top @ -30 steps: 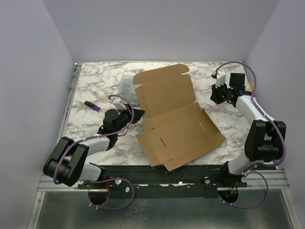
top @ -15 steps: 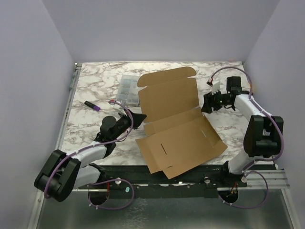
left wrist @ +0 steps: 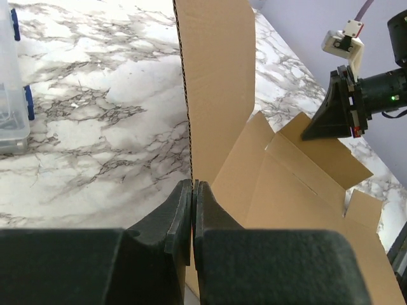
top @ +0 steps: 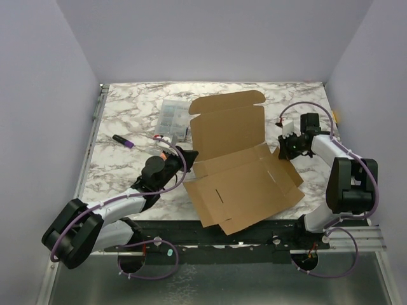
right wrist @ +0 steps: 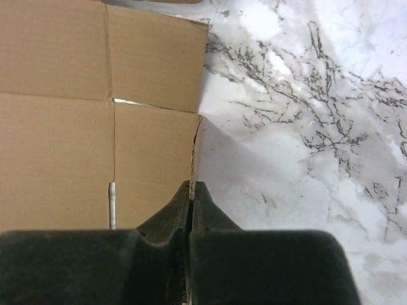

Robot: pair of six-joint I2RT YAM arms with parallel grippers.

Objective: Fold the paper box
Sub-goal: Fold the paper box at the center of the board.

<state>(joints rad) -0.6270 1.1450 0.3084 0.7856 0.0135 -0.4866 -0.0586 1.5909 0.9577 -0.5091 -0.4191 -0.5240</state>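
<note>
Jaws of left gripper (left wrist: 193,184) and right gripper (right wrist: 191,185) are clamped on opposite paper box (top: 238,171) edges; one panel is raised, most folds are judged undone.

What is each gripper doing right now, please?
Left gripper: closed, pinching the paper box by its left edge.
Right gripper: closed, pinching the paper box's right edge.

Plain lavender walls (top: 210,38) enclose an evenly lit marble-patterned table (top: 127,121)
</note>
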